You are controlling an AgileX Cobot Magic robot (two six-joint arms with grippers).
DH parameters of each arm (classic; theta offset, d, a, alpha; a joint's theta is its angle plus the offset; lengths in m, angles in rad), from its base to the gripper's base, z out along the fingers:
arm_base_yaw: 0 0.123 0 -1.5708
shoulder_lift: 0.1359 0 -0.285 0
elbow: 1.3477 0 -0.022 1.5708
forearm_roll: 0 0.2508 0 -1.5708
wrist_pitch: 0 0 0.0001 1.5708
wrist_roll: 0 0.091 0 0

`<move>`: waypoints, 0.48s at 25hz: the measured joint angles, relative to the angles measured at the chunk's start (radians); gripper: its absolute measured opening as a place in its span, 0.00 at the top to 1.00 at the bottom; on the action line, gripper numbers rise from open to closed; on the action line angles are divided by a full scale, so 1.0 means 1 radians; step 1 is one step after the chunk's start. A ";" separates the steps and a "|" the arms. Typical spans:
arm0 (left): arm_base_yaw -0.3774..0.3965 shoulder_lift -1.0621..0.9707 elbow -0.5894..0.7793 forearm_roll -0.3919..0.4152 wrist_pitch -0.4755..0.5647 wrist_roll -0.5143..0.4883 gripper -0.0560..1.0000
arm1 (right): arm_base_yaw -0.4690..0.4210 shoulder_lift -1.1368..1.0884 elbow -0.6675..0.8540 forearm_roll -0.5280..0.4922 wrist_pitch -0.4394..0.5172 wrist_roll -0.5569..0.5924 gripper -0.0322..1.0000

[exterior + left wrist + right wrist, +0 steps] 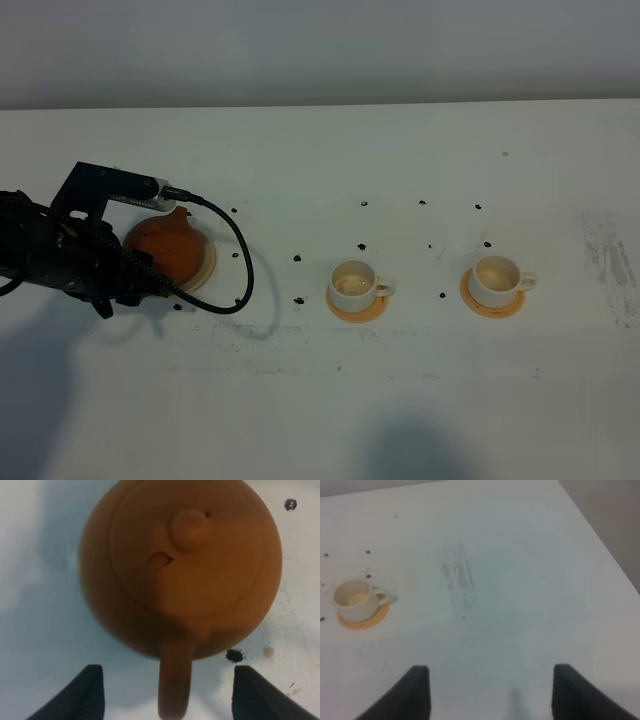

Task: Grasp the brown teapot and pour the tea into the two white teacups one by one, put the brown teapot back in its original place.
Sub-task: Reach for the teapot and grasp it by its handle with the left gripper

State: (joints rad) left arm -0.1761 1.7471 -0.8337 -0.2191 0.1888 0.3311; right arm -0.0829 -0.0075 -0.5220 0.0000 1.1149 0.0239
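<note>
At far left, teapot (180, 565) on coaster (208, 262), handle (175, 690) between the left gripper's (168, 675) parted jaws. Close squarely on it, seemingly centred, before lifting.

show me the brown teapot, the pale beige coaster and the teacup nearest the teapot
brown teapot (180, 575), left wrist view, on its lid
beige coaster (208, 260), exterior high view, on the bare rim right of the teapot
nearest teacup (355, 281), exterior high view, inside its bowl

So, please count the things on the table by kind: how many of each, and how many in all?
Brown teapot: 1
White teacups: 2
Orange coasters: 2
Beige coaster: 1
Total: 6
</note>
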 joint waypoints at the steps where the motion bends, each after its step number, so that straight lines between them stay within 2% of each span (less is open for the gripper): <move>1: 0.000 0.000 0.000 0.000 0.000 0.000 0.45 | 0.000 0.000 0.000 0.000 0.000 0.000 0.47; 12: -0.027 0.000 0.000 0.000 -0.003 -0.005 0.45 | 0.000 0.000 0.000 0.000 0.000 0.000 0.47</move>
State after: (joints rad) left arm -0.2027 1.7474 -0.8337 -0.2191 0.1856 0.3263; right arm -0.0829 -0.0075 -0.5220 0.0000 1.1149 0.0239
